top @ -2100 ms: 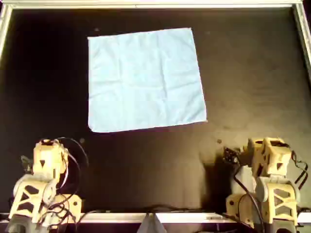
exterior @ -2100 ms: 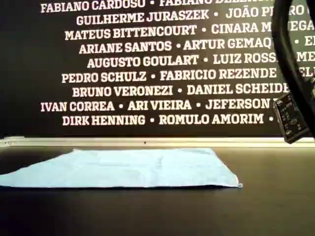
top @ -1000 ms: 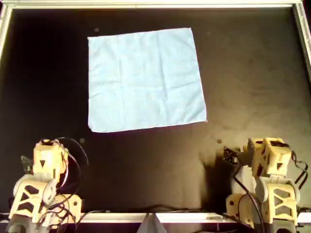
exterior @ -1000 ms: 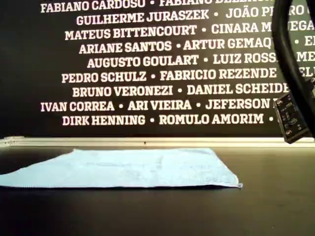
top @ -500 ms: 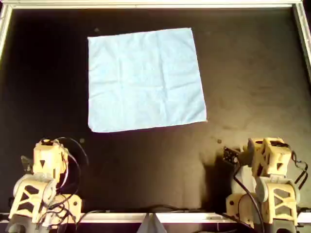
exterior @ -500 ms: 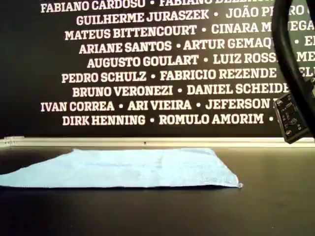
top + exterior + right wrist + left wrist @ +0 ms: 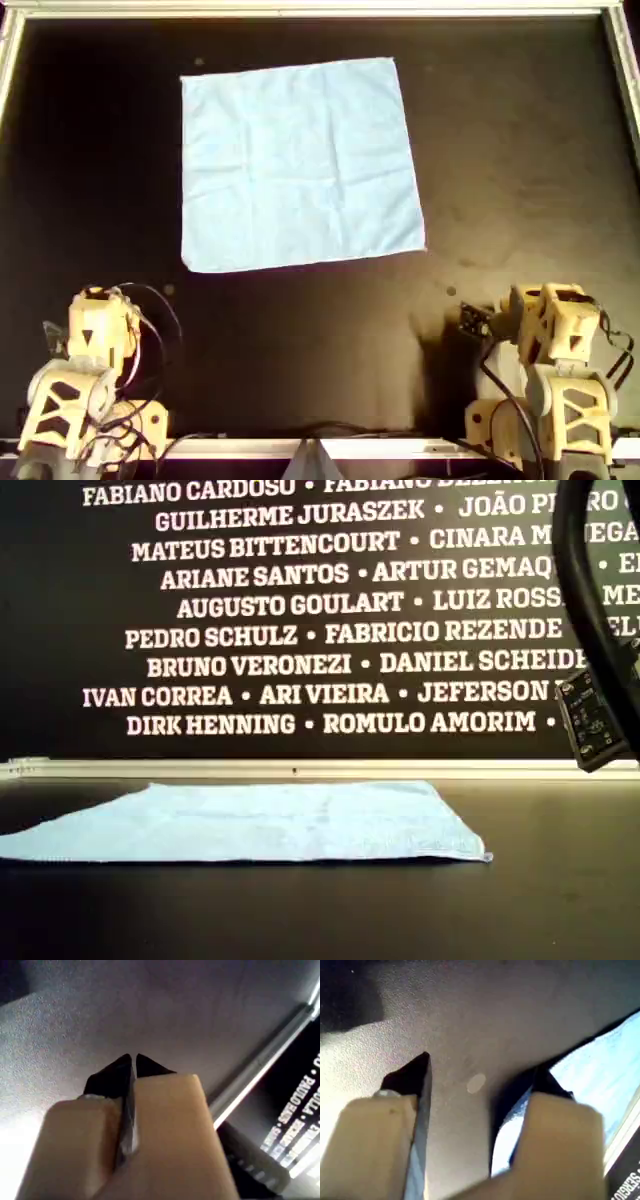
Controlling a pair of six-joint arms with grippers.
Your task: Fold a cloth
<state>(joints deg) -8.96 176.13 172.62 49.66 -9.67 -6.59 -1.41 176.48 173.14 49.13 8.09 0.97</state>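
The light sky-blue cloth (image 7: pixel 298 162) lies flat and spread out as a square on the black table, in the far middle of the overhead view. It shows as a low flat sheet in the exterior view (image 7: pixel 270 823). My first gripper (image 7: pixel 484 1065) is open and empty above bare table, with an edge of the cloth (image 7: pixel 600 1065) beyond one fingertip. My second gripper (image 7: pixel 132 1056) is shut and empty over bare table, with no cloth in its view. Two tan arms (image 7: pixel 95 340) (image 7: pixel 555 330) sit at the near edge, apart from the cloth.
A metal rail (image 7: pixel 300 10) frames the table, and the far rail (image 7: pixel 300 769) runs under a black wall with white names. A black cable and gripper part (image 7: pixel 590 720) hang at the exterior view's right. A small pale spot (image 7: pixel 476 1083) marks the table.
The black part at the exterior view's right edge has shifted very slightly. The cloth has not moved.
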